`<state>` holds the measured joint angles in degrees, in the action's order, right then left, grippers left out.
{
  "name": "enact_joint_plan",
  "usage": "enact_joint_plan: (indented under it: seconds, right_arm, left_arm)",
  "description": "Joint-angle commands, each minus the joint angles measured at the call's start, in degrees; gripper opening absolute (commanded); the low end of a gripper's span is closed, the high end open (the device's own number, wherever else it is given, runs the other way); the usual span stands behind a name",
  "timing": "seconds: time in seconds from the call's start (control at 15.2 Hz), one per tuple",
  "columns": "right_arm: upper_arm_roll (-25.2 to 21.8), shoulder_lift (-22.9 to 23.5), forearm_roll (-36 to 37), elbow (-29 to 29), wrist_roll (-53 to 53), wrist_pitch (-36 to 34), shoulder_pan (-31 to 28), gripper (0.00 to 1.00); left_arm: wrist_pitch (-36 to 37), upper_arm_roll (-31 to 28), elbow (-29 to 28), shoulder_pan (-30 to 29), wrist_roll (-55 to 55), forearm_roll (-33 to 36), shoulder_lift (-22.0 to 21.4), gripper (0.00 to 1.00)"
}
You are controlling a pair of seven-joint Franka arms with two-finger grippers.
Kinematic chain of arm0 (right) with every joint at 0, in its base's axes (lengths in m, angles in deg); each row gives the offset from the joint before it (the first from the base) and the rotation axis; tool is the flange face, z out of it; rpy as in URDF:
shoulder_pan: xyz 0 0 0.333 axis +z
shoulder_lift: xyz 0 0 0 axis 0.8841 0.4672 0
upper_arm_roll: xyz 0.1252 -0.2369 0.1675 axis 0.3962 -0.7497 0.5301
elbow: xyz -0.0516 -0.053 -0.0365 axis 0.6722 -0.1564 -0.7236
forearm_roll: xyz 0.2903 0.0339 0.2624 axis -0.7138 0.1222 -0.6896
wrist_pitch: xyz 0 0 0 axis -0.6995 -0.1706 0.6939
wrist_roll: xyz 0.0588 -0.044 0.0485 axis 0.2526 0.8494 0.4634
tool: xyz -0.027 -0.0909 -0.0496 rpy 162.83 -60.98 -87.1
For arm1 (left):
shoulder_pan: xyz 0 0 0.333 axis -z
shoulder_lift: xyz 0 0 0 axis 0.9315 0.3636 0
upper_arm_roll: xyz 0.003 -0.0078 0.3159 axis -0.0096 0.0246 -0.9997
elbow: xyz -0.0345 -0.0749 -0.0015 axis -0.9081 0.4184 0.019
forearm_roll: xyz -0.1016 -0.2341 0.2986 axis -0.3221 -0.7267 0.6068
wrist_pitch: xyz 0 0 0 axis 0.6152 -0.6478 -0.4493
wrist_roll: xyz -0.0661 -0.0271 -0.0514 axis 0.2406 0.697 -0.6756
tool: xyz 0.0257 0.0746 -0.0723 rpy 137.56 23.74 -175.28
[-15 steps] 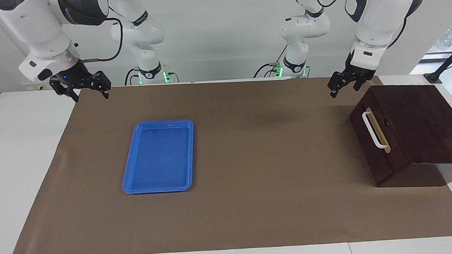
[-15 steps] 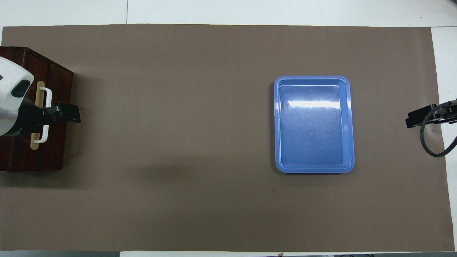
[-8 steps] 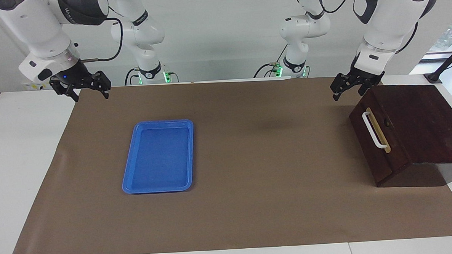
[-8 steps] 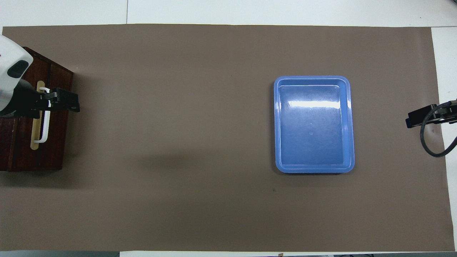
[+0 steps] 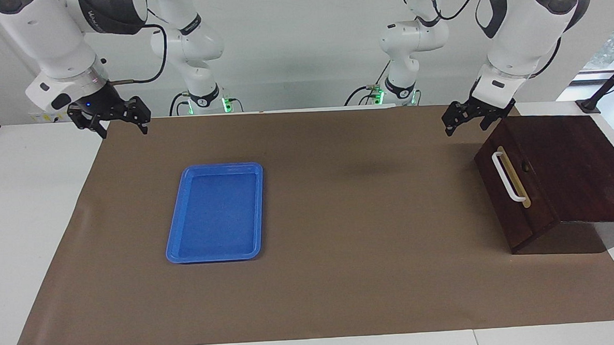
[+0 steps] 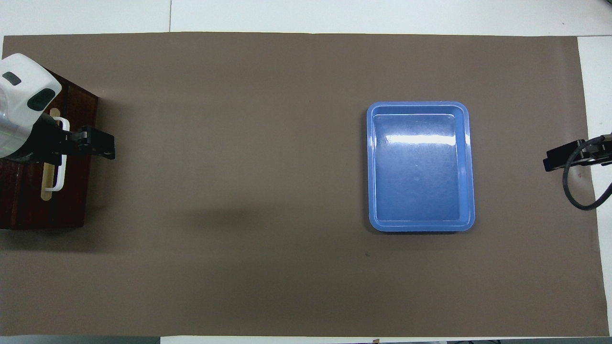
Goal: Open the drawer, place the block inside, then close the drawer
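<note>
A: Left gripper [image 5: 464, 123]?
B: You've got it empty, jaws spread, up by the shut drawer [image 5: 515, 184] at its end.
A: Right gripper [image 5: 112, 124]?
B: Empty, spread, waiting. Blue tray [image 5: 216, 212] bare.

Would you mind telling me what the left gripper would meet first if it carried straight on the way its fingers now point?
The left gripper, open and raised beside the drawer, points slantwise down. It would probably reach the bare brown mat in front of the drawer first, though depth is uncertain.
</note>
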<state>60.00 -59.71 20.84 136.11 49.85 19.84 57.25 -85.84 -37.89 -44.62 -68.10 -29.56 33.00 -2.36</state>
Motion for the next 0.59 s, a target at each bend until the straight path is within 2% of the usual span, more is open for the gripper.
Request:
enact_joint_plan:
  seconds: [0.0,0.26,0.53]
  right_arm:
    - [0.52,-0.91,0.94,0.65,-0.83,-0.73,-0.56,1.00]
    - [0.52,-1.00,0.94,0.65,-0.83,-0.73,-0.56,1.00]
    - [0.52,-0.91,0.94,0.65,-0.83,-0.73,-0.56,1.00]
  left_arm:
    - [1.14,-0.62,0.84,0.83,1.58,-0.84,0.23,1.00]
    - [1.14,-0.62,0.84,0.65,8.50,-0.92,0.23,1.00]
    - [0.88,-0.62,0.84,0.74,9.41,-0.92,0.23,1.00]
